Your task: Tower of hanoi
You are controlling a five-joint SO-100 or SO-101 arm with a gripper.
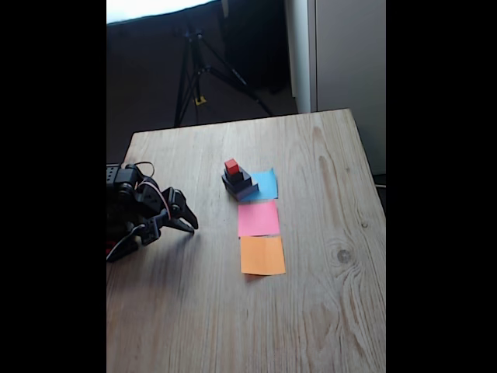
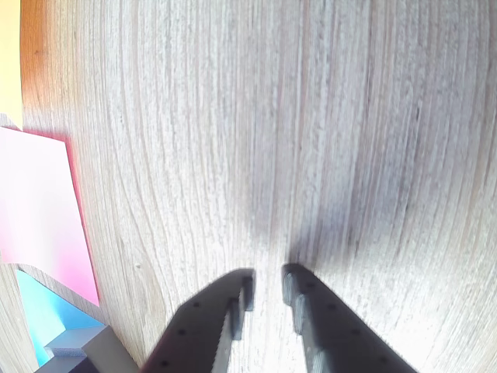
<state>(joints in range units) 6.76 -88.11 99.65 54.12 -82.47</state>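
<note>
On a pale wooden table [image 1: 311, 311] with long grain lines and a dark knot, three paper squares lie in a row: a blue square [image 1: 266, 183], a pink square [image 1: 258, 218] just beside it and an orange square [image 1: 262, 256] at the near end. Behind the table stand a black tripod [image 1: 198, 70], a bright panel at the top edge and a grey wall. No writing or label can be read anywhere.

The Tower of hanoi [image 1: 238, 182] sits on the blue square's left part, stacked: a red cube [image 1: 231, 166] on top, darker blocks beneath, their separate edges hard to make out. Well left of the blue square, the gripper [image 1: 186, 224] rests low over bare wood, its arm cut off by the fixed view's edge. In the wrist view the jaws stand slightly apart, holding nothing.
</note>
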